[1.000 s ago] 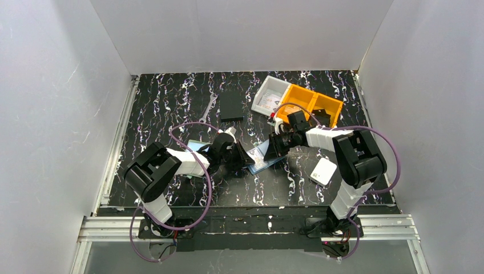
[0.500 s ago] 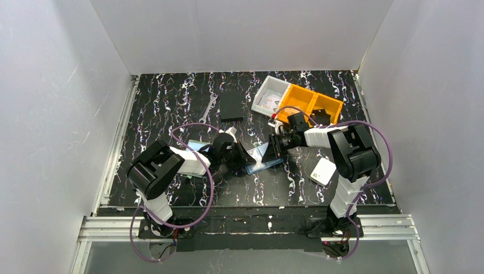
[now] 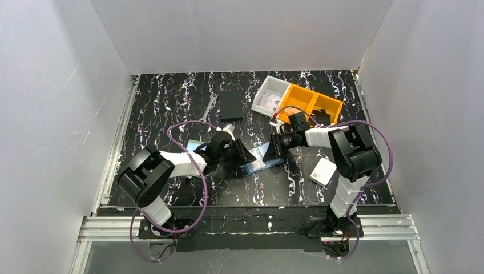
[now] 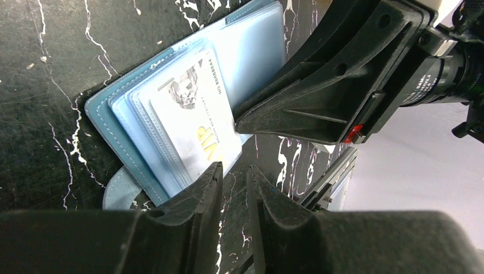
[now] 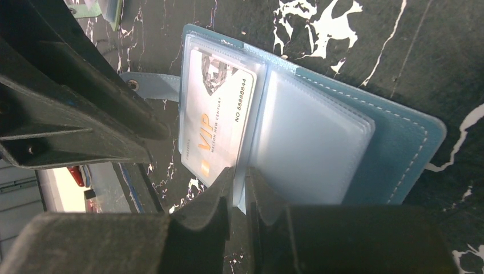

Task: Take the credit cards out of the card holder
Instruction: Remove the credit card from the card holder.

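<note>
The blue card holder (image 3: pixel 261 158) lies open on the table between both arms. A pale credit card (image 4: pixel 194 114) marked VIP, with a grey diamond-like picture, sticks partway out of its left clear pocket (image 5: pixel 217 114). My left gripper (image 4: pixel 234 168) sits just off the card's protruding end, jaws slightly open, with only the table showing between them. My right gripper (image 5: pixel 240 171) is shut on the edge of the card holder's (image 5: pixel 342 142) clear plastic leaves near the fold. In the top view the left gripper (image 3: pixel 246 157) and right gripper (image 3: pixel 274 149) face each other across the holder.
Another card (image 3: pixel 194 145) holder lies under the left forearm. At the back stand a white tray (image 3: pixel 268 94) holding cards, orange bins (image 3: pixel 311 101), a flat black rectangle (image 3: pixel 231 105) and a wrench (image 3: pixel 208 108). A white rounded box (image 3: pixel 323 170) sits near the right arm.
My left gripper's jaws have parted and its arm has swung slightly. The right gripper has turned a little and narrowed.
</note>
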Action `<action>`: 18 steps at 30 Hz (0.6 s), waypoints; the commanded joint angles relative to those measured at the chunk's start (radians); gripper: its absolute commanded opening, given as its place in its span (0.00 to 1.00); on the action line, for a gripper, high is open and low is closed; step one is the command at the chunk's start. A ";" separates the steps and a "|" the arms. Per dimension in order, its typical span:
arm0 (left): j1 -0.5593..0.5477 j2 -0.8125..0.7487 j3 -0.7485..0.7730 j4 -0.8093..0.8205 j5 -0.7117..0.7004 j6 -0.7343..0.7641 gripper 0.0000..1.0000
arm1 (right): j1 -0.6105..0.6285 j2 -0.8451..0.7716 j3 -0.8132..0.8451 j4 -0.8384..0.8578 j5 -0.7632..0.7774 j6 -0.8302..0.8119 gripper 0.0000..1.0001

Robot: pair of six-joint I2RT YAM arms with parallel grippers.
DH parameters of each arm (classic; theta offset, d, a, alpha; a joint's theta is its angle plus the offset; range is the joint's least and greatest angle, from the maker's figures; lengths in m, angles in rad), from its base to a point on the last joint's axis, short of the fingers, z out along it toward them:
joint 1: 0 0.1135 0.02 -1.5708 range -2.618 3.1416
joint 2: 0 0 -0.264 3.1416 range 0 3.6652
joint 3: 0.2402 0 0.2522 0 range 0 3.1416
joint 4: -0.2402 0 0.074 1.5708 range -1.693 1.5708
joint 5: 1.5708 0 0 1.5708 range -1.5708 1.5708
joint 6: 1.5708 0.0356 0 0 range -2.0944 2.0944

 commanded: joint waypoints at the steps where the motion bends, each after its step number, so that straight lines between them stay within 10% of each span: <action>1: 0.009 -0.044 0.007 -0.090 -0.036 0.003 0.24 | -0.007 0.018 -0.001 0.002 0.030 -0.006 0.23; 18: 0.010 -0.046 0.065 -0.200 -0.050 -0.011 0.25 | -0.007 0.025 0.000 0.000 0.026 -0.008 0.24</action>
